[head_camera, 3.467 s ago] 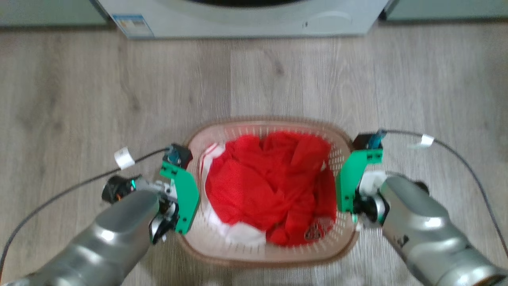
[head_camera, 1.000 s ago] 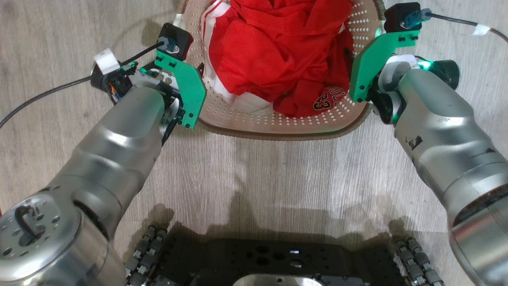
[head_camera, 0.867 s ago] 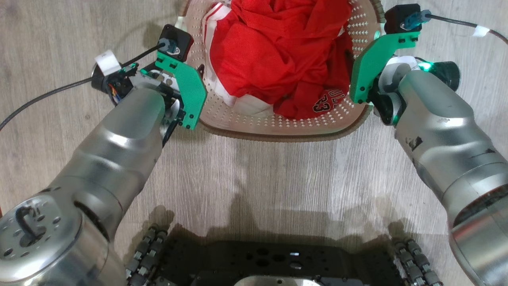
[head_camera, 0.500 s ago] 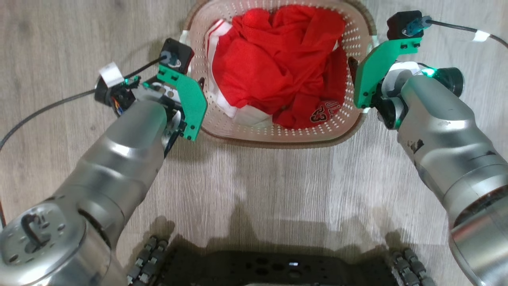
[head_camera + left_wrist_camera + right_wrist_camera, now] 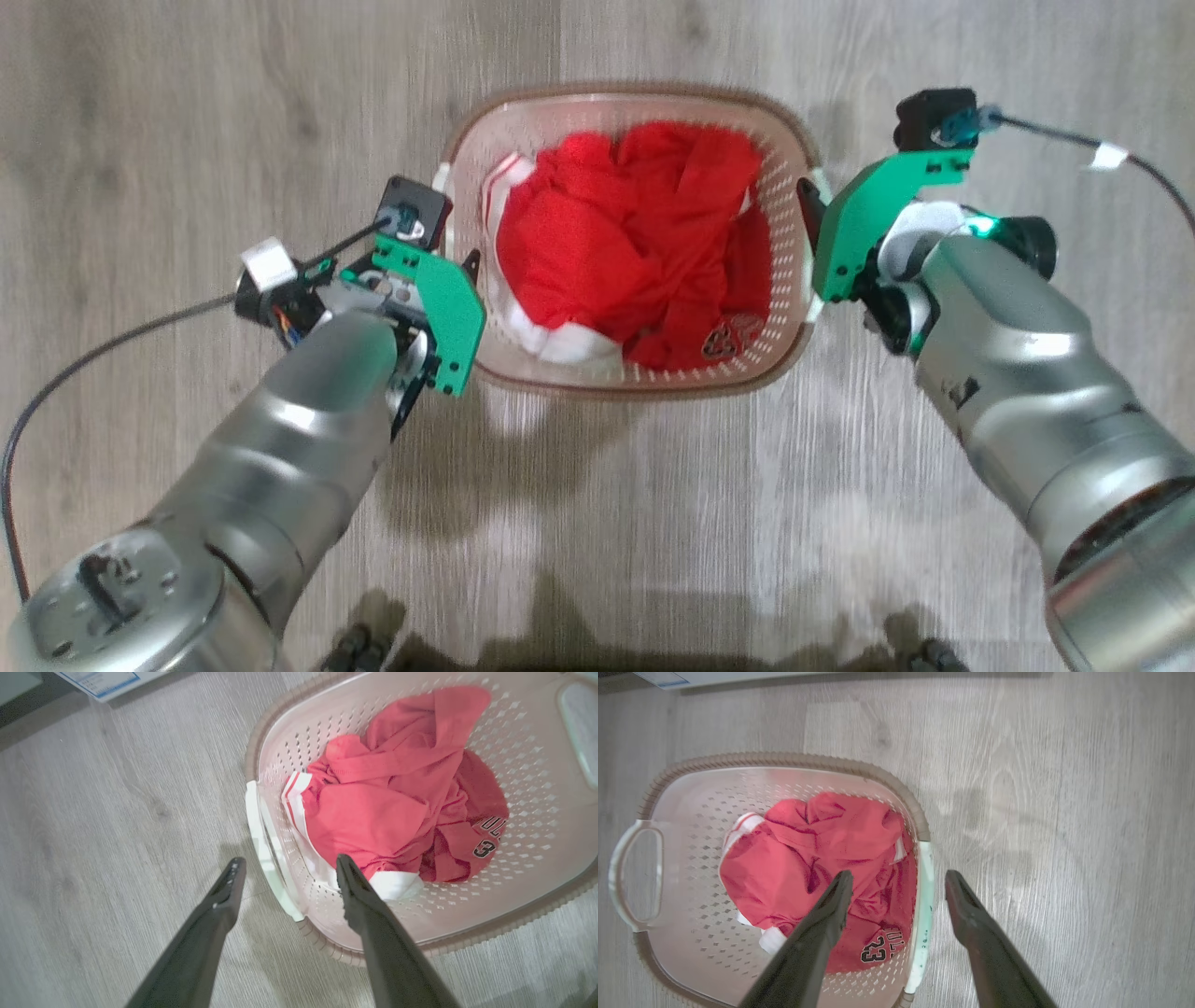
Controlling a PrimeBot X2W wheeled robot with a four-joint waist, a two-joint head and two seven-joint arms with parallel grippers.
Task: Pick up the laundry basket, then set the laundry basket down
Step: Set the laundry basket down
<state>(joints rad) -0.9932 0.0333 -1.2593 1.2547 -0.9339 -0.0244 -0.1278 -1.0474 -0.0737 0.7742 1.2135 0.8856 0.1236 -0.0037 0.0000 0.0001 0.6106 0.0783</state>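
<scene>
**Operator:** Where's the laundry basket (image 5: pixel 616 389), and what have I got on it?

**Spotter:** It's on the wood floor (image 5: pixel 187 140) straight ahead of you, between your two arms, and it looks to be resting flat. Your left end effector (image 5: pixel 288 861) is spread. One finger is outside the left handle (image 5: pixel 254 821) and the other is inside the wall, over the red clothes (image 5: pixel 635 243). Your right end effector (image 5: pixel 899 873) is spread the same way across the right handle (image 5: pixel 924 896). Neither is pinching anything.

**Operator:** How will it carry?

**Spotter:** Light, I'd judge. It's thin perforated plastic holding one loose heap of cloth. The walls will probably flex if you squeeze them, so don't clamp on the mesh. The white handles look like the stiff parts. Close on each one near its middle so the load hangs level.

**Operator:** Anything slippery?

**Spotter:** It's smooth plastic against smooth dark fingers, so expect some slide. Press firmly and raise both sides together. If one arm leads, the basket will tip and a handle may creep along your fingers. The cloth is soft and won't be hurt, but watch that your inner fingers don't snag it as they close
</scene>
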